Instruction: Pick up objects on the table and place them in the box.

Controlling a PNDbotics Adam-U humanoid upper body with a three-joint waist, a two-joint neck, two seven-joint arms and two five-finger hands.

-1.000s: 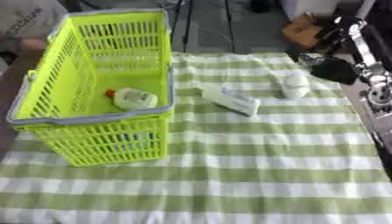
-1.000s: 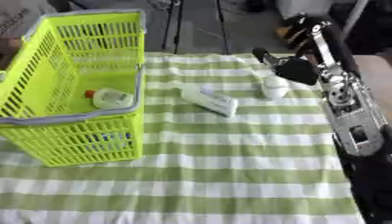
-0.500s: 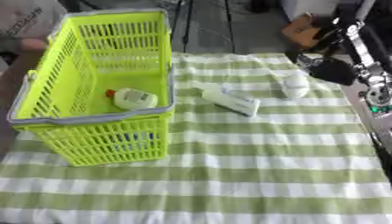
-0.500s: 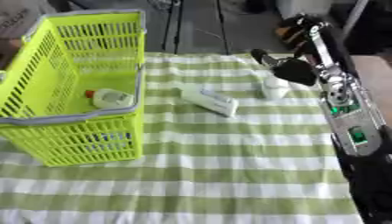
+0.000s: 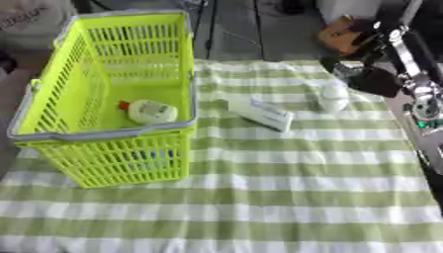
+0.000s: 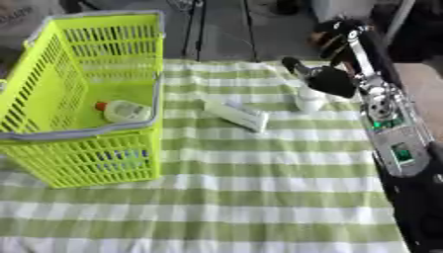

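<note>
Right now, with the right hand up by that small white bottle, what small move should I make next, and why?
Probably lower the right hand onto the small white bottle and close on it. The hand sits just above and behind it, holding nothing, and the bottle stands upright outside the yellow basket.

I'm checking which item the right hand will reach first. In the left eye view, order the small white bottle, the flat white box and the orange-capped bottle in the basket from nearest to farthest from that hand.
From the right hand:
1. Small white bottle, just beside the hand, on the cloth's far right.
2. Flat white box, mid-cloth, left of that bottle.
3. Orange-capped bottle, farthest left, lying inside the yellow basket.
</note>
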